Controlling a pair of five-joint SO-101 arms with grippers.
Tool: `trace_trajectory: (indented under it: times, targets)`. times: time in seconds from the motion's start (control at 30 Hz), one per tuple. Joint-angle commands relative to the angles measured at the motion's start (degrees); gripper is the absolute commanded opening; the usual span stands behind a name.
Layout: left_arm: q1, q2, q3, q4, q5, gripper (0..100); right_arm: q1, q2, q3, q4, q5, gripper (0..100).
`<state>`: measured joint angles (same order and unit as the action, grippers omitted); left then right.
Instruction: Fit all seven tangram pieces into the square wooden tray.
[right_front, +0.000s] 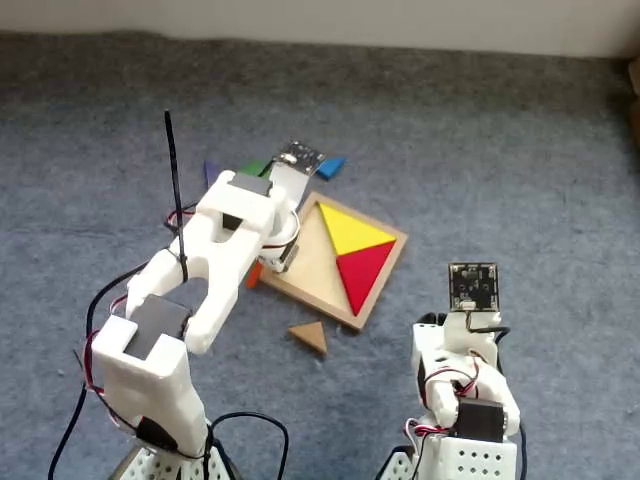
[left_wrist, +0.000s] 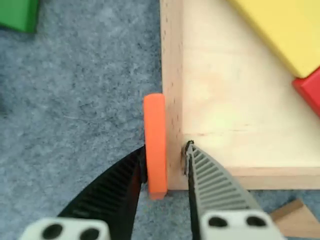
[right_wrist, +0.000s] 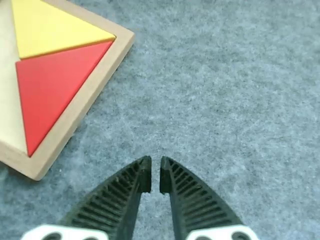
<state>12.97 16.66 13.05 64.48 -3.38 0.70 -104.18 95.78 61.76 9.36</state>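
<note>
Against tray (left_wrist: 172, 60) outer wall, found orange piece (left_wrist: 155, 140) on edge, long axis along wall. Found left gripper (left_wrist: 165, 152) open, straddling piece plus wall, nearer. Noted right gripper (right_wrist: 155, 172) closed, empty, off tray.

Tray (left_wrist: 171, 75): bare pale wood, smooth, matt. Yellow piece (left_wrist: 285, 25), red piece (right_wrist: 50, 85), orange piece (left_wrist: 155, 142): smooth painted finish, low sheen. Carpet (left_wrist: 75, 100): grey cloth, rough, fuzzy. Arm housings (right_front: 225, 240): smooth white plastic.
</note>
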Motion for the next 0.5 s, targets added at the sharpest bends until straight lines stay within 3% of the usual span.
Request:
trace_trajectory:
  times: [0.0, 0.17, 0.47]
  targets:
    - [-0.3, -0.3, -3.1, 1.1, -0.3, 14, 0.7, -0.5, 8.1, -1.1, -0.1, 4.4]
    - [-0.3, -0.3, -8.7, 6.9, -0.3, 15, 0.7, -0.5, 8.1, -1.1, -0.1, 4.4]
    - [-1.5, 0.4, -9.5, 7.0, -0.3, 15, 0.7, -0.5, 8.1, -1.1, -0.1, 4.4]
